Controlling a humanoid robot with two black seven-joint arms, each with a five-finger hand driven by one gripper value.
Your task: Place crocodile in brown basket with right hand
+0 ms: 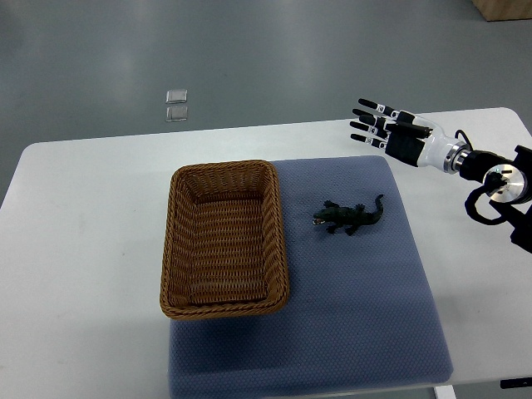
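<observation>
While hovering, right hand (392, 133): fingers spread, empty.
Toy crocodile (349, 218): left of hand & nearer robot, well apart.
Long axis: approx left-right, snout twd brown basket (178, 249).

The crocodile (349, 218) is a small dark green toy. It lies flat on its belly with its legs spread to the sides. Its head points to about 8 o'clock and its tail to about 2 o'clock. The brown basket (224, 169) is woven and rectangular, and it stands upright. The crocodile lies near the basket, at its 3 o'clock side, and does not touch it.
</observation>
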